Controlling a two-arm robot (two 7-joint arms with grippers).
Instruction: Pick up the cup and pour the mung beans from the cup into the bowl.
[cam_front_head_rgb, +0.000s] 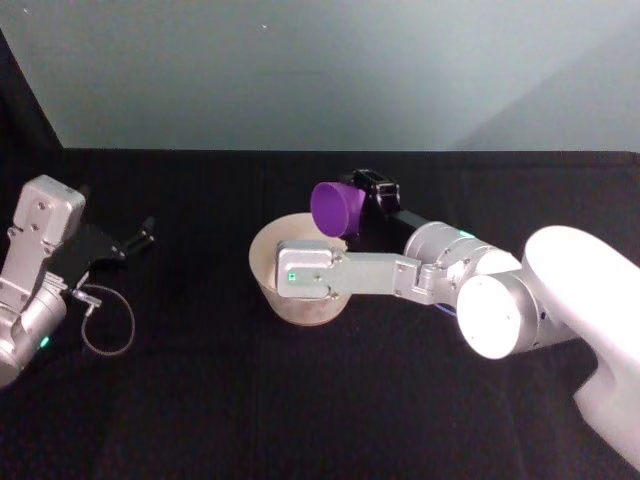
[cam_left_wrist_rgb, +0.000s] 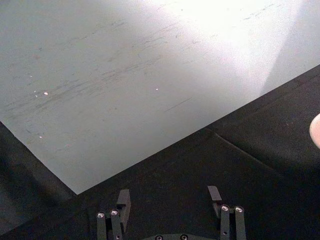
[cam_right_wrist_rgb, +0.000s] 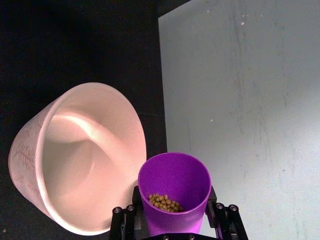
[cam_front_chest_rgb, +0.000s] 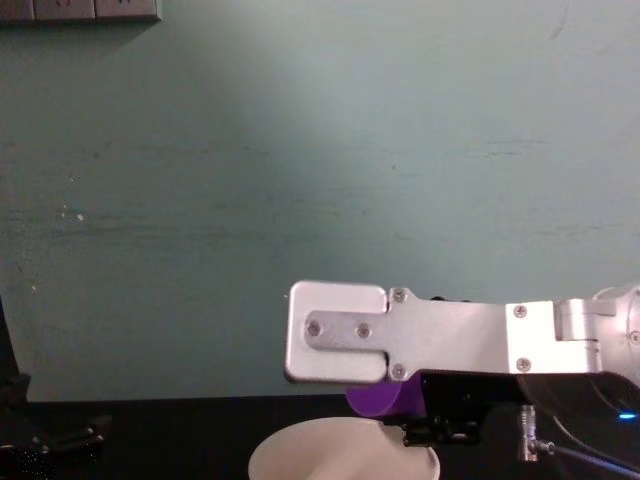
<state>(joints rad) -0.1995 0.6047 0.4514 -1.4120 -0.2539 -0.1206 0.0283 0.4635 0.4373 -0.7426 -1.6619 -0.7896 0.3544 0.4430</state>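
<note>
Right gripper (cam_right_wrist_rgb: 174, 220) clamps cup (cam_right_wrist_rgb: 174, 192) beside bowl (cam_right_wrist_rgb: 90, 160) rim; tipping here risks mung beans (cam_right_wrist_rgb: 164, 202) missing; left gripper (cam_left_wrist_rgb: 170, 197) parked open, far left.

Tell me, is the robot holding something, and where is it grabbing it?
The right claw holds the purple cup by its sides, down toward the base. The left claw is open and empty.
</note>
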